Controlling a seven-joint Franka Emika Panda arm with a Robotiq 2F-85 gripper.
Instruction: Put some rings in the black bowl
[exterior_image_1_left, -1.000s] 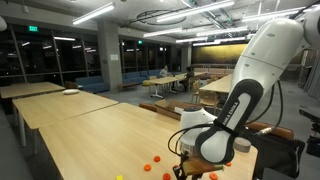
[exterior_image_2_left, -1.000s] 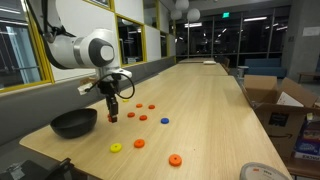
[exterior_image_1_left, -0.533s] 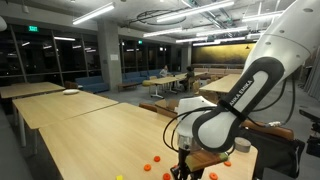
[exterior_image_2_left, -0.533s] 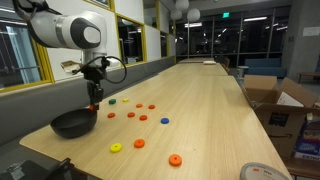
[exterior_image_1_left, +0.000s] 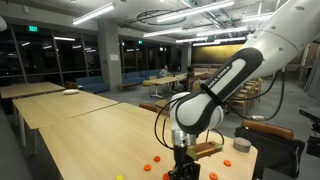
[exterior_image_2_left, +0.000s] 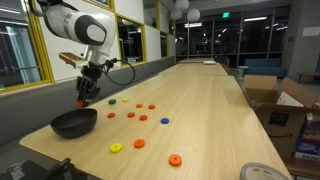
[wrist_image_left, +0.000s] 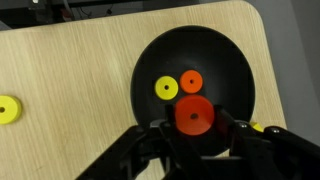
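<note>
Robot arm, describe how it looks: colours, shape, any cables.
The arm has smooth, rounded white shells with black bands at the joints. The pincer is black and blocky, with dark fingers. A thin black cable loops out beside the wrist. The marking FRANKA EMIKA is legible.

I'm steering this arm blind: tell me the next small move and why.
Probably open the gripper: it holds an orange-red ring directly over the black bowl, where a yellow ring and an orange ring already lie.
</note>
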